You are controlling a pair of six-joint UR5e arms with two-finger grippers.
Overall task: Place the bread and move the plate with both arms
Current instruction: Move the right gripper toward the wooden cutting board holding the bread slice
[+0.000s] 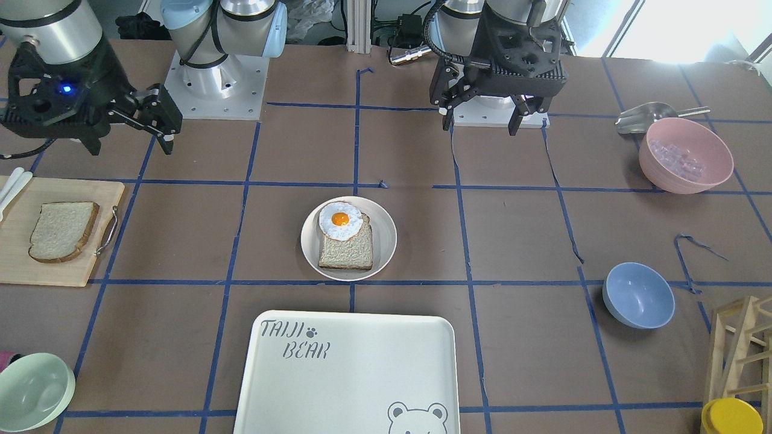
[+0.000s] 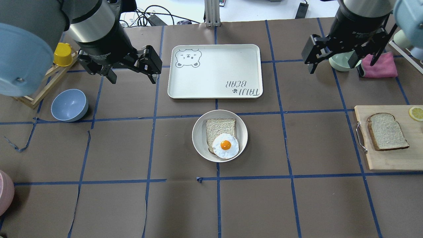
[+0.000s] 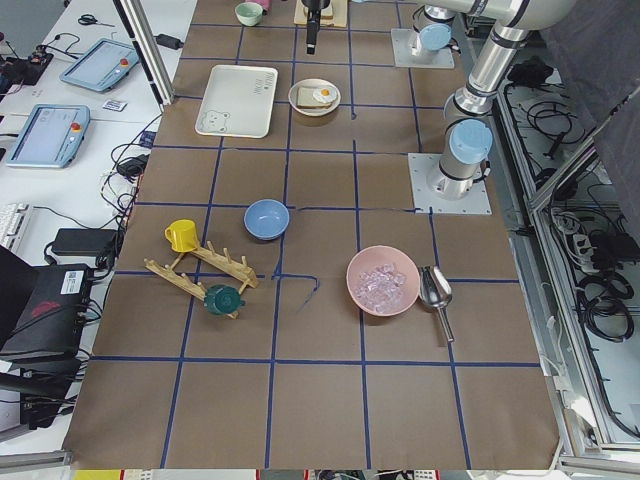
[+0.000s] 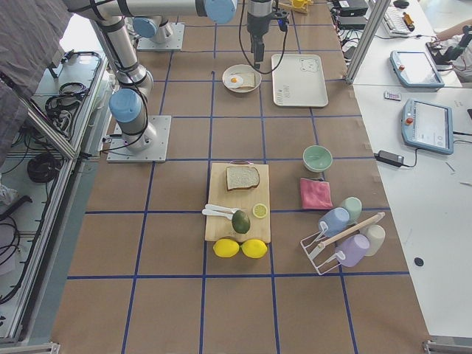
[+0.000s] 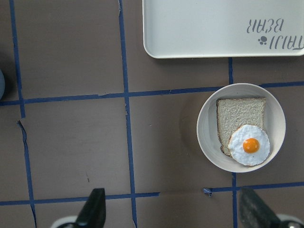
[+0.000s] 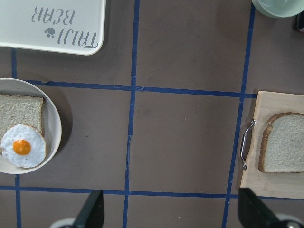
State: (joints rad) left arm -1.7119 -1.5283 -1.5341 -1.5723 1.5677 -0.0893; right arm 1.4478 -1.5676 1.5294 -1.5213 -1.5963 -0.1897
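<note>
The bread, a dark-crusted slice with a rounded top, lies on a wooden cutting board at the right; it also shows in the front view and the right wrist view. The plate sits mid-table and holds a squarer slice with a fried egg on it. My left gripper hangs open and empty above the table, left of the tray. My right gripper hangs open and empty, beyond the board. Both are well above and apart from the plate and bread.
The "TAIJI BEAR" tray lies just beyond the plate. A blue bowl and a wooden rack with a yellow cup stand at the left. A pink cloth and green bowl are under the right arm. A pink bowl stands near the left base.
</note>
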